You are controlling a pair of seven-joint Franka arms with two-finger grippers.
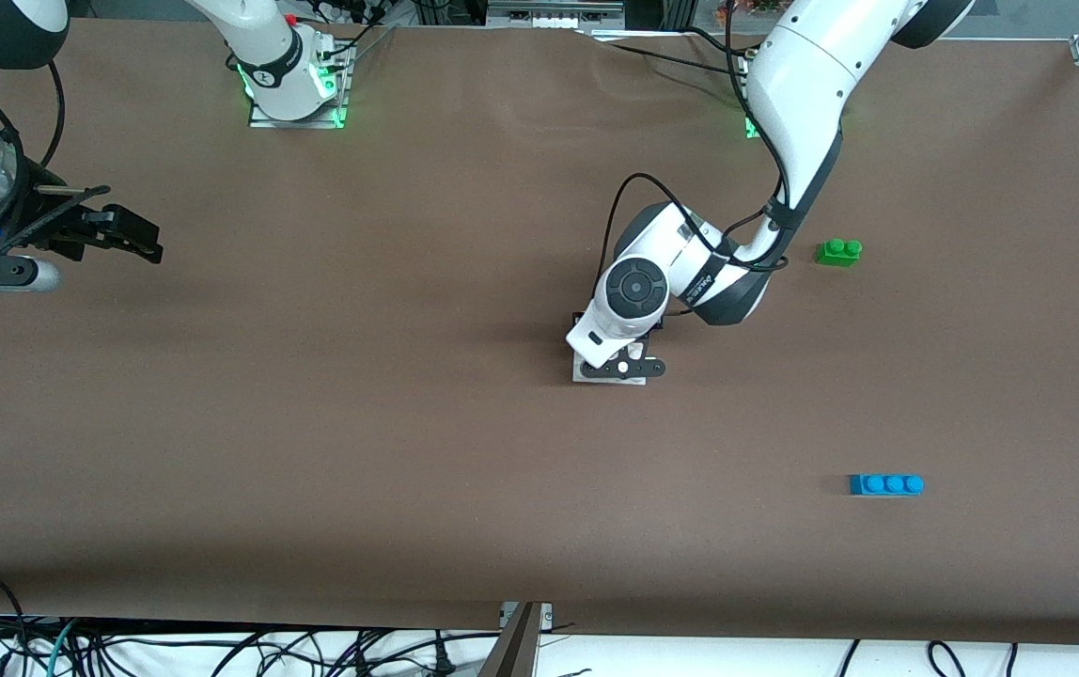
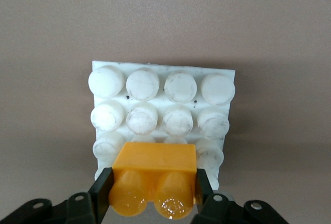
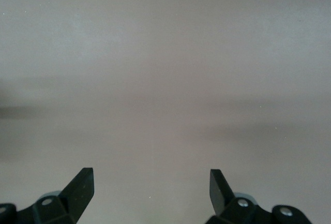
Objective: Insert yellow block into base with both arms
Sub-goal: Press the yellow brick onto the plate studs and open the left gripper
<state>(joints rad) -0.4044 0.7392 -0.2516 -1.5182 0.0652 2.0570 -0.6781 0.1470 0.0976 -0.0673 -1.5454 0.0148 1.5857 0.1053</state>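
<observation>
In the left wrist view my left gripper (image 2: pixel 153 190) is shut on the yellow block (image 2: pixel 155 175), a two-stud brick held between both black fingers. The block is over one edge row of the white base (image 2: pixel 160 100), a square plate with a 4x4 grid of studs; I cannot tell whether they touch. In the front view the left gripper (image 1: pixel 621 365) is down over the base (image 1: pixel 586 373) at mid-table, and the hand hides most of the plate and all of the block. My right gripper (image 1: pixel 131 235) is open and empty over bare table at the right arm's end, as its wrist view (image 3: pixel 151 182) shows.
A green two-stud brick (image 1: pixel 838 251) lies toward the left arm's end, farther from the front camera than the base. A blue three-stud brick (image 1: pixel 885 484) lies nearer to the camera at that same end. Cables run along the table's front edge.
</observation>
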